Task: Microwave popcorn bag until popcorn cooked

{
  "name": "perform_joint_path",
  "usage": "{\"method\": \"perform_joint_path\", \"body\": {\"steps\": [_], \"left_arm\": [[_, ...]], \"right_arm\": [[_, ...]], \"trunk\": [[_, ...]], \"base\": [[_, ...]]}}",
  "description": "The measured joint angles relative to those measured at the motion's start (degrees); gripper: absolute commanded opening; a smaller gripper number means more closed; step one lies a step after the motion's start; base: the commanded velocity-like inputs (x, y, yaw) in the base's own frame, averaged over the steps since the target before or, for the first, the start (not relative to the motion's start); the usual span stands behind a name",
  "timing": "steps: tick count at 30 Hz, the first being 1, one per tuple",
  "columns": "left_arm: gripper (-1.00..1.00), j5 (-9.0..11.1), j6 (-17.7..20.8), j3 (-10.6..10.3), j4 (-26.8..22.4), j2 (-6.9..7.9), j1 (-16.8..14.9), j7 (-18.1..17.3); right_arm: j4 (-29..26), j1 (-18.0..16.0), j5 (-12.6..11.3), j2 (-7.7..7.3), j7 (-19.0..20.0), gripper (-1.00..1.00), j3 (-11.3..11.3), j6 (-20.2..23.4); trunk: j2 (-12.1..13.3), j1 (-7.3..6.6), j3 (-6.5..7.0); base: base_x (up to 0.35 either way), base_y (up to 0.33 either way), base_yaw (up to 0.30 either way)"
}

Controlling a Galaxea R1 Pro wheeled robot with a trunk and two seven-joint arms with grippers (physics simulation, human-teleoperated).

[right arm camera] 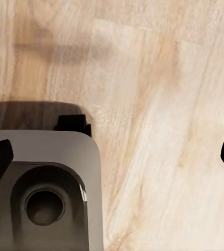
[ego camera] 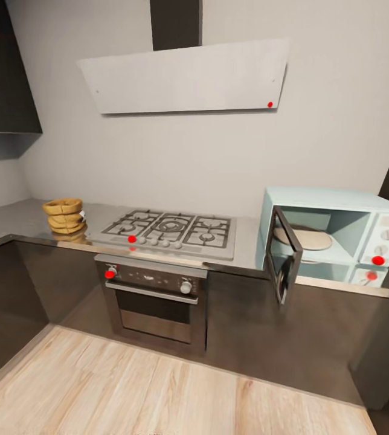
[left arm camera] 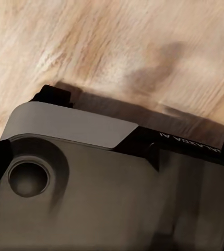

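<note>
The popcorn bag [ego camera: 65,215] sits at the tabletop's [ego camera: 13,220] left end, beside the gas hob [ego camera: 171,231], well apart from the microwave [ego camera: 339,237], whose door [ego camera: 282,256] hangs open past the edge. Both wrist views face bare wood floor [right arm camera: 158,104]; each tool's fingertips spread wide, empty.

You face a home kitchen: a long grey glossy countertop [ego camera: 246,257] on dark cabinets carries a steel gas hob [ego camera: 170,231] over a built-in black-and-steel oven [ego camera: 153,299], under a white slanted hood [ego camera: 185,77]. A pale mint-blue microwave [ego camera: 339,235] stands open; light wood floor [ego camera: 128,393] below.
</note>
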Motion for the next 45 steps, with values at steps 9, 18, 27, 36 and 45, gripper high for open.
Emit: {"method": "perform_joint_path", "body": {"steps": [9, 18, 27, 36, 45], "left_arm": [[1.0, -0.61, 0.0, -0.08, -0.06, -0.79, 0.0, -0.23], [1.0, 0.2, -6.99, 0.0, -0.12, -0.7, 0.01, 0.46], [1.0, 0.17, -7.42, 0.0, -0.05, -0.61, 0.01, 0.23], [1.0, 0.13, -3.08, 0.0, -0.15, -0.43, 0.01, -0.23], [1.0, 0.12, -2.88, 0.0, -0.12, -0.52, 0.01, -0.21]], "right_arm": [[0.0, 0.0, 0.05, -0.02, 0.08, 1.0, 0.0, 0.12], [0.0, 0.0, 0.14, -0.02, 0.08, 1.0, 0.0, 0.25], [0.0, 0.0, 0.13, -0.02, 0.08, 1.0, 0.0, 0.25], [0.02, 0.83, 0.14, 1.16, 0.09, 1.0, 0.01, 0.02], [0.01, 2.07, 0.13, 4.3, 0.08, 1.0, 0.01, -0.44]], "trunk": [[0.0, 0.0, 0.0], [0.0, 0.0, 0.0], [0.0, 0.0, 0.0], [0.0, 0.0, 0.0], [0.0, 0.0, 0.0]], "base": [[0.0, 0.0, 0.267], [0.0, 0.0, 0.256], [0.0, 0.0, 0.231], [0.0, 0.0, 0.235], [0.0, 0.0, 0.259]]}}
